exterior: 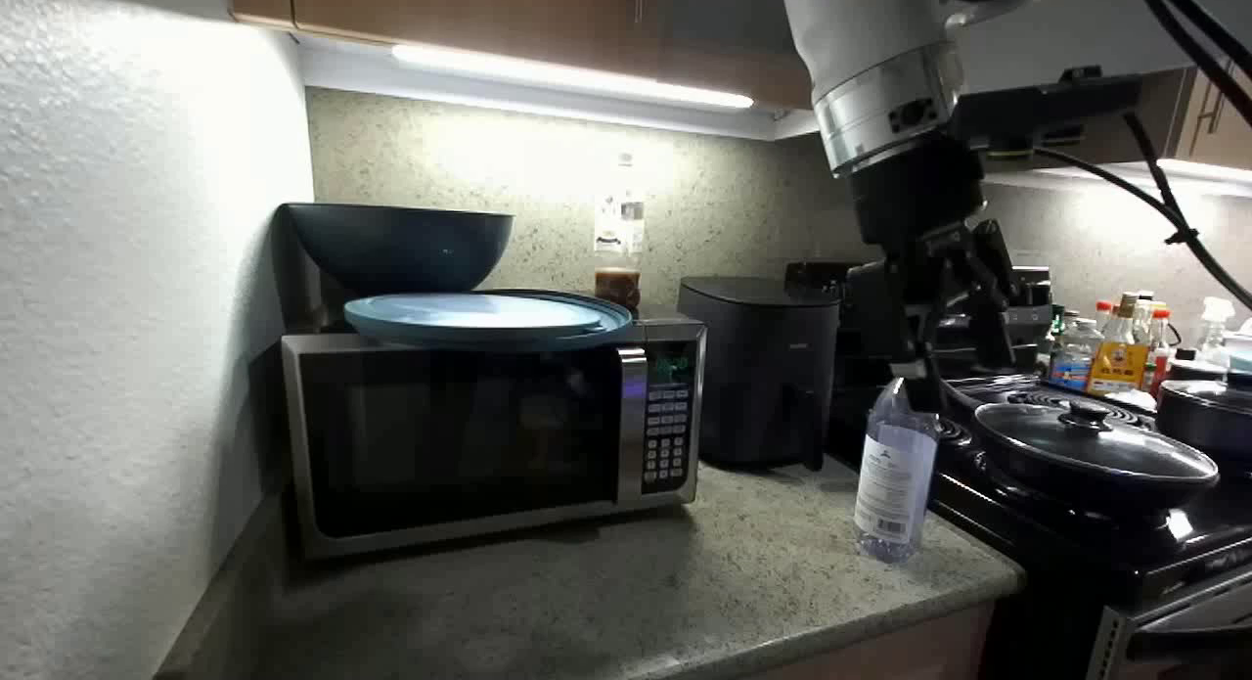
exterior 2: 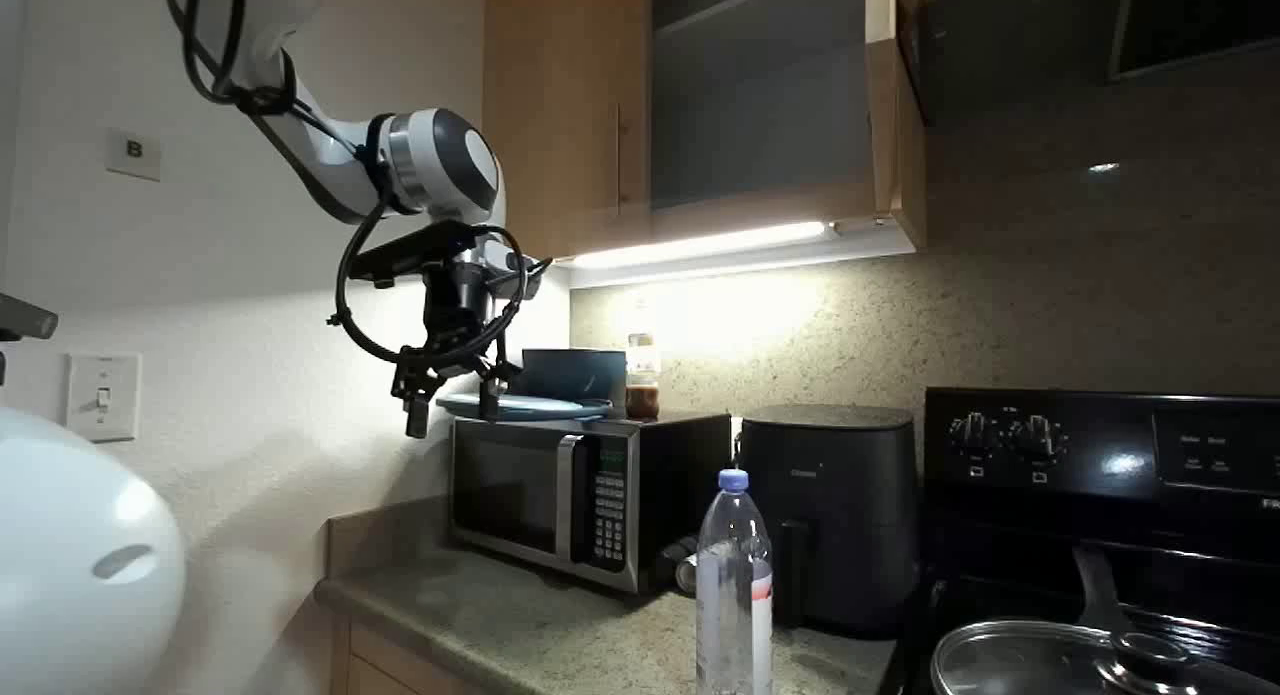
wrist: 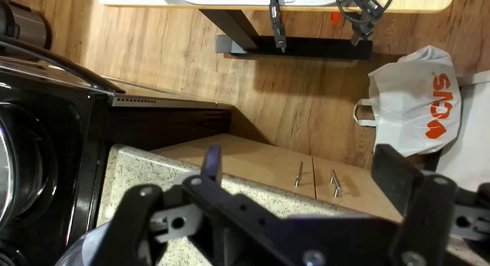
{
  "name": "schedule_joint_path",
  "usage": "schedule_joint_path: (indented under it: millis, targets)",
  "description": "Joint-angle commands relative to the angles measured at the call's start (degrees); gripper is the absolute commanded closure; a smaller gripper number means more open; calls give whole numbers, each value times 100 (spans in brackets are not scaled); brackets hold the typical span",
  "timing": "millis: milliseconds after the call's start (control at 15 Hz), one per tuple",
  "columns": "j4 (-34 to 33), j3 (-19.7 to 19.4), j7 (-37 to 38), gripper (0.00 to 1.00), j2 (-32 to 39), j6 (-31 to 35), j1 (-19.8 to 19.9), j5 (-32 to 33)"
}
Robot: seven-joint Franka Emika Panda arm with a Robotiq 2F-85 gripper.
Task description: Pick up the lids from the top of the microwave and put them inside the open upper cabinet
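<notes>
Reaching for the lids [exterior: 489, 320] is judged to be the step in hand. Location: two, stacked flat on the microwave [exterior: 460, 445], the upper one offset left, the lower one's rim projecting past the near edge. The claw [wrist: 300, 168] stands with jaws wide apart and nothing between them, above the near side of the tabletop [exterior: 587, 602] and well apart from the lids. Recommended: level the jaws with the lids and enter from the near side where the rim overhangs, one jaw beneath, one above. Pinching the lower lid alone may let the upper one slide; a bite spanning both rims appears safer. The dark bowl [exterior: 401, 240] sits directly behind, contact undetermined; a deep push could shift it. Clearance over the plastic bottle [exterior: 895, 475] at right is advised. The upper cabinet [exterior 2: 570, 115] stands open on its right side.
</notes>
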State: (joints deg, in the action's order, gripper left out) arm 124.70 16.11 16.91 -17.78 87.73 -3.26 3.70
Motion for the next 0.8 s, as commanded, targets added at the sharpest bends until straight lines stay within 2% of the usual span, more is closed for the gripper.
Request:
schedule_joint_path:
  millis: [0,400,733]
  targets:
    - [-11,-145,42,0,19,-13,-167,36]
    - [-11,-145,42,0,19,-13,-167,36]
    - [-572,-192,316,0,520,298,-202,-183]
